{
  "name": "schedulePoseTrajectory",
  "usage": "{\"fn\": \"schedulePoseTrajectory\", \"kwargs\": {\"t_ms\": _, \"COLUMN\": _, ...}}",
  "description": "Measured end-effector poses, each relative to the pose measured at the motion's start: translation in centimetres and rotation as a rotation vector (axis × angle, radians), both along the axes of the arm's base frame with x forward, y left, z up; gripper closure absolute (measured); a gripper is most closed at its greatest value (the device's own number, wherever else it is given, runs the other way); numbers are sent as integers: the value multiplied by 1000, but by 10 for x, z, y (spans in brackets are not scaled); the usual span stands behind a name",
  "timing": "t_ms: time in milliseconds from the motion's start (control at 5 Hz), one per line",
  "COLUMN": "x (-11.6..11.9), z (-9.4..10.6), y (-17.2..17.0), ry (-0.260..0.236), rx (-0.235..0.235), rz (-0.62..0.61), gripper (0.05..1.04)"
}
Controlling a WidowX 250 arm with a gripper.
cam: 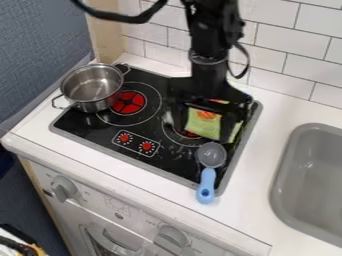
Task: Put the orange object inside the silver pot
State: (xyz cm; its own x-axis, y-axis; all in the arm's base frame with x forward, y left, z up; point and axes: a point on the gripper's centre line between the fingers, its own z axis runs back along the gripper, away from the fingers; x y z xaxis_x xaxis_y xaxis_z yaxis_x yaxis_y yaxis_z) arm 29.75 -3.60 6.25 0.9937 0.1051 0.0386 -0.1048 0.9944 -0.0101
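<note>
Pickup stage, by my reading. Black gripper (pixel 204 120) over stovetop's (pixel 152 161) three o'clock side; fingers (pixel 230 126) apart, astride green-yellow cloth (pixel 203 128) with orange piece on it, likely the target. Firm hold not evident. Next: close, lift clear, carry toward ten o'clock, lower into silver pot (pixel 93 105).

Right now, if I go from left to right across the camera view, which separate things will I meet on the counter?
Silver pot, right-hand red dial, blue-handled spoon, grey sink.
</note>
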Motion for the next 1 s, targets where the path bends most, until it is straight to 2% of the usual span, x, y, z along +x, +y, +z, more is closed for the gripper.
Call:
{"fn": "schedulePoseTrajectory", "kwargs": {"t_ms": 200, "x": 31, "z": -7, "y": 5, "ry": -17, "rx": 14, "rz": 10, "gripper": 82}}
{"fn": "schedulePoseTrajectory", "kwargs": {"t_ms": 400, "x": 58, "z": -20, "y": 11, "ry": 19, "rx": 30, "rz": 19, "gripper": 82}}
{"fn": "schedulePoseTrajectory", "kwargs": {"t_ms": 600, "x": 70, "z": -23, "y": 13, "ry": 20, "rx": 44, "rz": 22, "gripper": 82}}
{"fn": "schedulePoseTrajectory", "kwargs": {"t_ms": 800, "x": 76, "z": -18, "y": 19, "ry": 8, "rx": 57, "rz": 33, "gripper": 83}}
{"fn": "schedulePoseTrajectory", "kwargs": {"t_ms": 1000, "x": 77, "z": -24, "y": 28, "ry": 23, "rx": 58, "rz": 46, "gripper": 83}}
